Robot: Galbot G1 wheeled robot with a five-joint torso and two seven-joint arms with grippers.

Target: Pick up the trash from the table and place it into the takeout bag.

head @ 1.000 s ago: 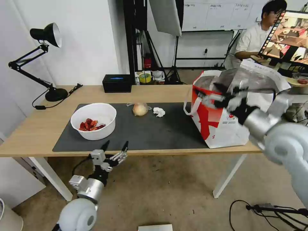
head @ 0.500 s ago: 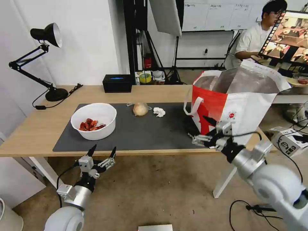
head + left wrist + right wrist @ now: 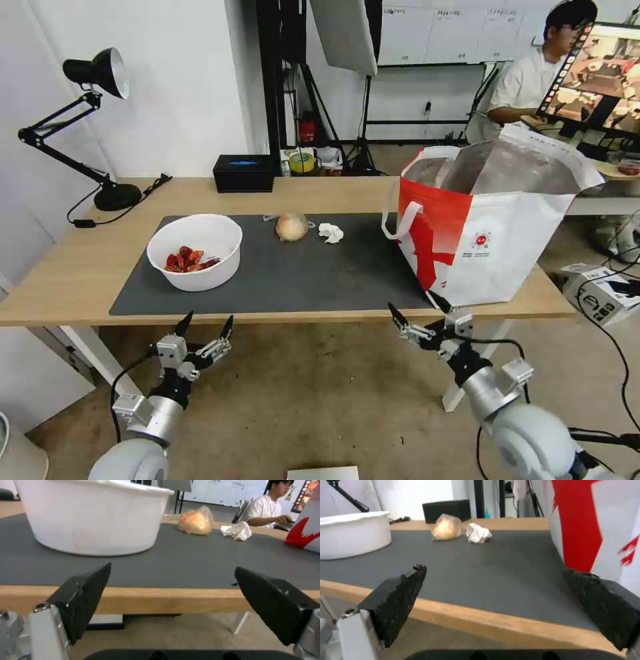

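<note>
The counter [image 3: 80, 267], a light wood top on white legs, carries a large dark grey mat [image 3: 300, 273]. On the mat's left part sits the white round bowl [image 3: 195, 251] with red shells [image 3: 189, 260] lying in its bottom. Farther back, near the mat's far edge, the beige plastic-wrapped ball [image 3: 291, 227] rests just beside the crumpled white tissue [image 3: 331, 233], the two close together but apart. At the right end of the counter the takeout bag [image 3: 493, 233] stands upright with its mouth open, the silver foil lining showing inside and a white strap handle hanging down its red side. A black box with a blue top [image 3: 243, 173] sits at the back edge of the counter, and a black desk lamp [image 3: 80, 127] stands on the far left corner. The left gripper [image 3: 205, 326] hangs below the counter's front edge, in front of the bowl, its jaws spread wide and empty; from the left wrist view the bowl [image 3: 91, 515] looms just past the counter edge, with the ball [image 3: 195, 523] and tissue [image 3: 237, 530] beyond. The right gripper [image 3: 417, 307] hangs low at the front edge too, near the bag's front corner, jaws wide apart and holding nothing; the right wrist view looks across the mat [image 3: 480, 562] toward the ball [image 3: 446, 527] and tissue [image 3: 478, 533], with the bag's [image 3: 593, 522] red-and-white wall close alongside.
</note>
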